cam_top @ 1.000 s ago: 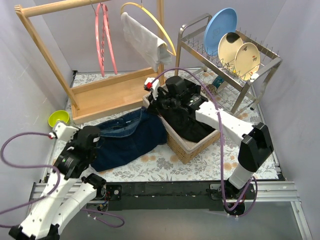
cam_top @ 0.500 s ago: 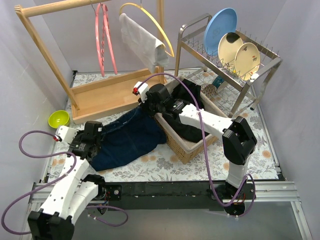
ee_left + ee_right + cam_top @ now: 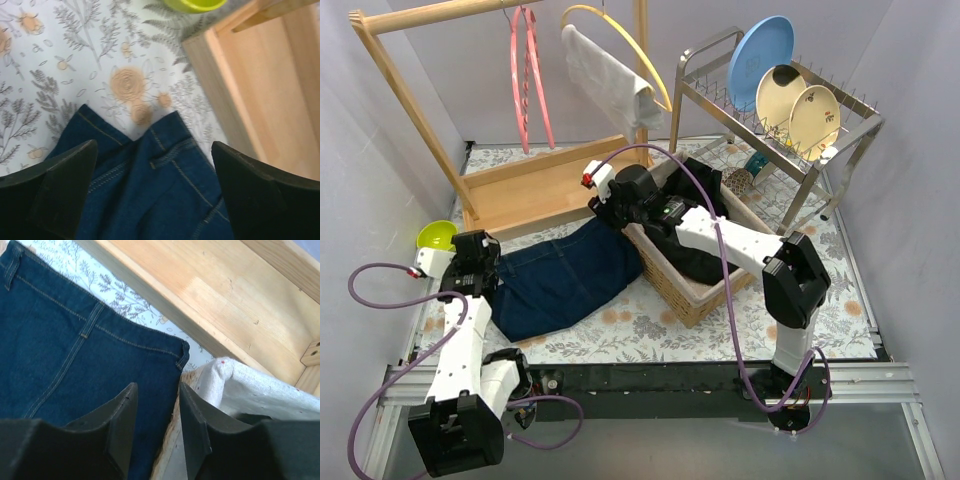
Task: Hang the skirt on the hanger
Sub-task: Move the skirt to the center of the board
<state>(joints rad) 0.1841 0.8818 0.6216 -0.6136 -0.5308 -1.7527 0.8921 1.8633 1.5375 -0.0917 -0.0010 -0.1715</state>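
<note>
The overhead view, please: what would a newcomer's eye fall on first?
The dark blue denim skirt spread flat on the flowered table, left of centre. Next, the pink hanger hanging on the wooden rack at the back left, and the colourful plates in the dish rack at the back right.

Skirt [image 3: 565, 280], basket [image 3: 692, 300], bowl [image 3: 436, 235] on table [image 3: 640, 328]

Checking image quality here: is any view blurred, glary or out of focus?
Top external: sharp, evenly lit, no glare, shadows soft. Left wrist: slightly soft overall, and the left gripper is dark and blurred near the lens. Right wrist: the skirt stitching is crisp, the wooden rack base is bright but not washed out, and the right gripper is out of focus.
</note>
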